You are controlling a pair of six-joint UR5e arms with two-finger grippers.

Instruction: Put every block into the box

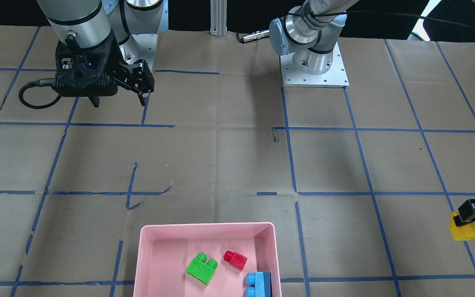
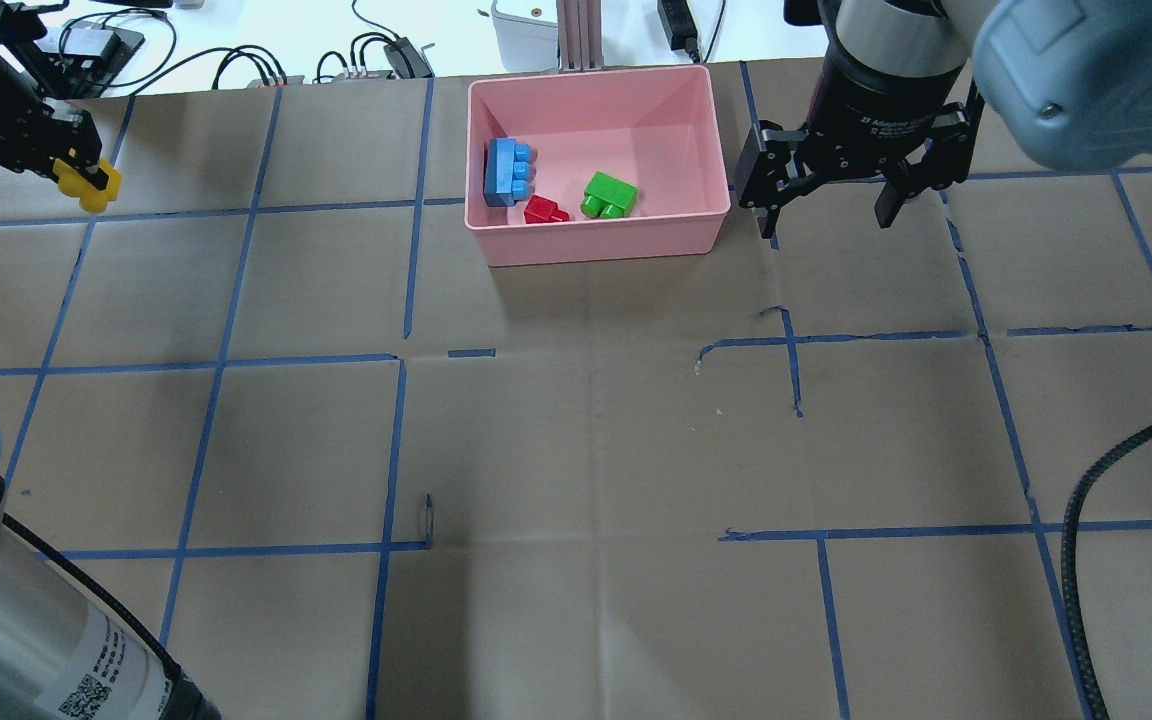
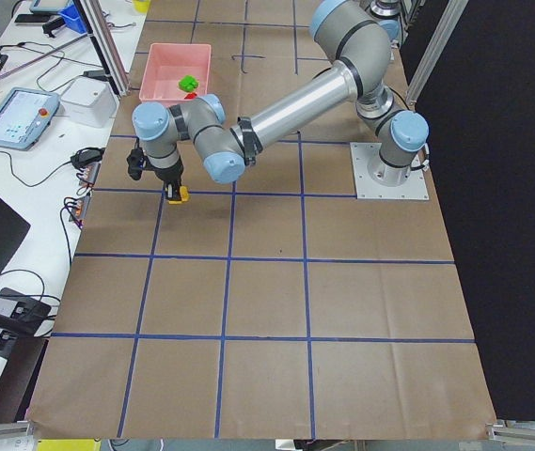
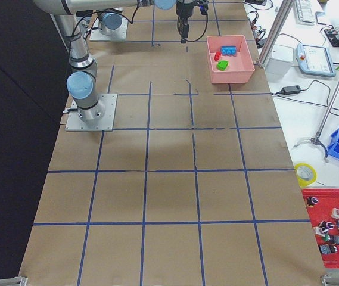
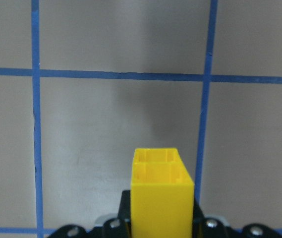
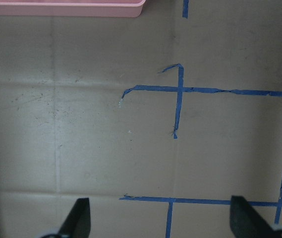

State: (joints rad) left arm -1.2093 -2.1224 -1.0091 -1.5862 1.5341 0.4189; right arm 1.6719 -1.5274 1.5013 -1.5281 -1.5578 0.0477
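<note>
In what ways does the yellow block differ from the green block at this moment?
The yellow block is clamped in the left gripper; the green block lies free, with no gripper on it. The yellow block is outside the box, far off to its side; the green block rests on the box floor. They also differ in colour. Both are small studded bricks.

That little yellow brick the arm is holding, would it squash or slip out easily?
Probably stiff: in the wrist view the yellow brick shows square, sharp edges between the left jaws. Likely light, since it looks hollow with thin walls. Its glossy plastic could be slippery, though the flat sides give a fair hold.
</note>
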